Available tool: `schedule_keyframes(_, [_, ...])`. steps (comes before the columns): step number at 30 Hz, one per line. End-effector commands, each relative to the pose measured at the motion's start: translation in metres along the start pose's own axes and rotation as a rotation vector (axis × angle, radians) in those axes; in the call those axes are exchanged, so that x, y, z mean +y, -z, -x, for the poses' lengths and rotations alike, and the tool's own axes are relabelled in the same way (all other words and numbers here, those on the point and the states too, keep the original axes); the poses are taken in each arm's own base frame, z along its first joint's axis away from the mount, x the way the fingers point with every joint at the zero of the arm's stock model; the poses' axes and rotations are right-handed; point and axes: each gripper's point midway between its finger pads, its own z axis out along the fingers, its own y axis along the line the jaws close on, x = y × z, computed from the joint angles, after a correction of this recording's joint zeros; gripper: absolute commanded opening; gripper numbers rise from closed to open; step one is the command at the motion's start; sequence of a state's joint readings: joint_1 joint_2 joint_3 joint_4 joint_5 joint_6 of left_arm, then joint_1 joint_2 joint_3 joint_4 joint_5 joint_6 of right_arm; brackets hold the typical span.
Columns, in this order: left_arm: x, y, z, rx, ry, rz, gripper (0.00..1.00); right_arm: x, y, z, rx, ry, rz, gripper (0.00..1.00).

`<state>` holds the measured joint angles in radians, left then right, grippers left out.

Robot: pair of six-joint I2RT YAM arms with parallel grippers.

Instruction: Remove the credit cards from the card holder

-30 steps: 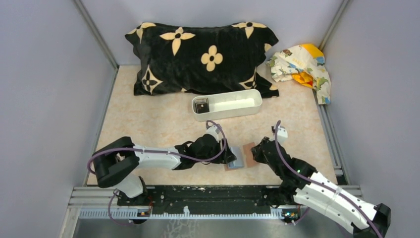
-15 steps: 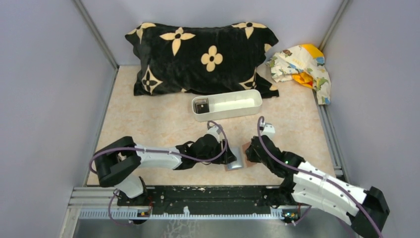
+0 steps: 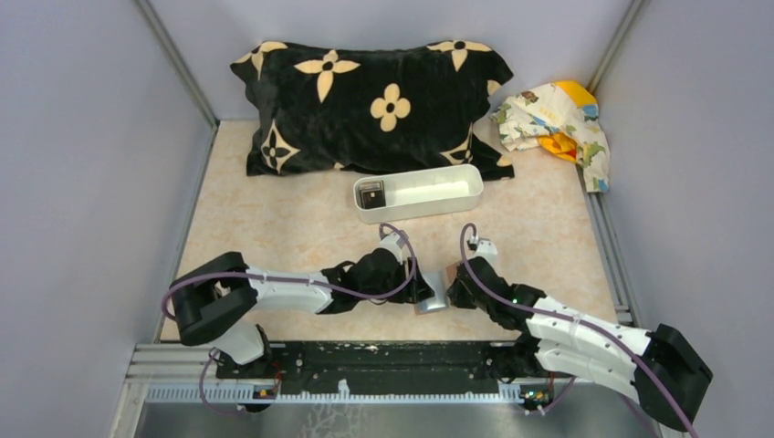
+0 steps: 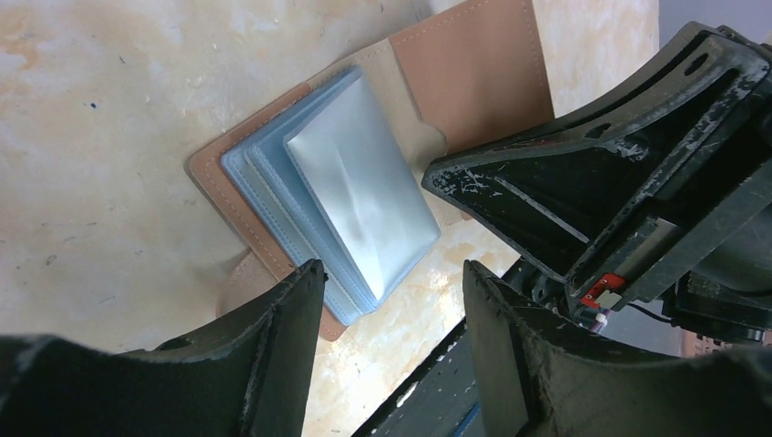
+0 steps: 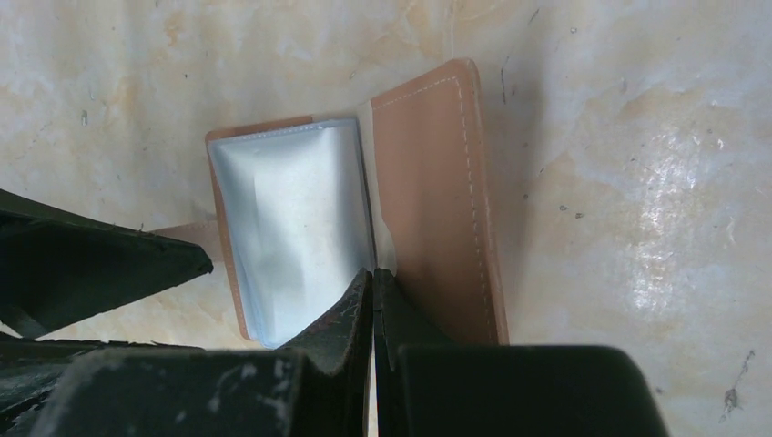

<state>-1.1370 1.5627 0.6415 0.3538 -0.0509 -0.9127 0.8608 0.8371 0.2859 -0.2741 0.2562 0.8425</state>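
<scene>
The brown folding card holder (image 5: 428,209) lies open on the beige marbled counter (image 3: 274,228), on the near side of the long white plastic tray (image 3: 456,203), well apart from it. Its pale-blue sleeves (image 4: 355,200) look soft and slippery. No credit card shows; one would be stiff, best pinched by an exposed edge. The right gripper (image 5: 373,278) has its jaws together at the fold. The left gripper (image 4: 391,273) holds its jaws apart over the sleeves.
</scene>
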Motion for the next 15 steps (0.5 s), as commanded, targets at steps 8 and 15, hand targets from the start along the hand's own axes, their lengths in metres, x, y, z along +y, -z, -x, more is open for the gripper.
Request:
schedule_keyframes(8, [-0.003,-0.01,-0.008,0.024,0.008,-0.029,0.64,0.001,-0.005,-0.009,0.0,-0.066,0.045,0.0])
schedule_keyframes(15, [0.004,-0.014,-0.014,0.044,0.014,-0.016,0.64,-0.001,-0.003,-0.008,-0.011,-0.07,0.042,0.0])
